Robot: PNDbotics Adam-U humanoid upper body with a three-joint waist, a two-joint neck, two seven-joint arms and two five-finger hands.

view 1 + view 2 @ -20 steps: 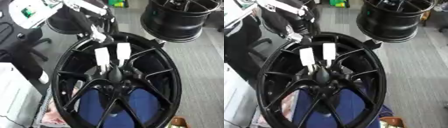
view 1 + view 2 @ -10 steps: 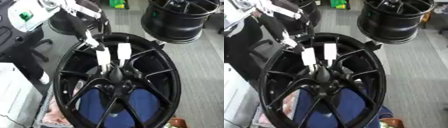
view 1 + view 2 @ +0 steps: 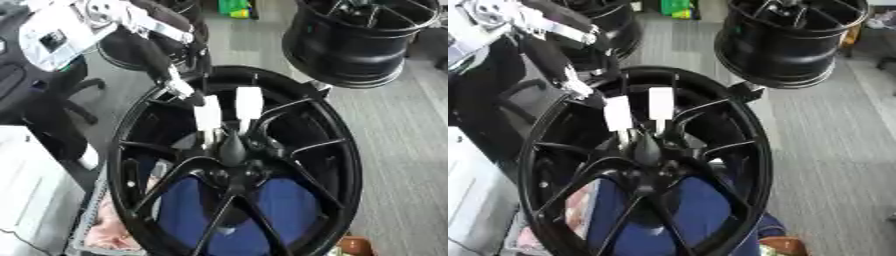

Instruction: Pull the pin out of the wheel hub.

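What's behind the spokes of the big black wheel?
Through the wheel spokes a blue surface shows, with something pink at the lower left. The spokes and hub cover the rest, so I cannot tell what they are.

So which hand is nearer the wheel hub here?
Left. The left hand reaches in from the upper left, over the wheel's rim, just above and left of the wheel hub, without touching it. The right hand shows in neither view.

Wheel hub (image 3: 236,165) glossy black metal; floor (image 3: 394,130) matt grey, ribbed carpet.
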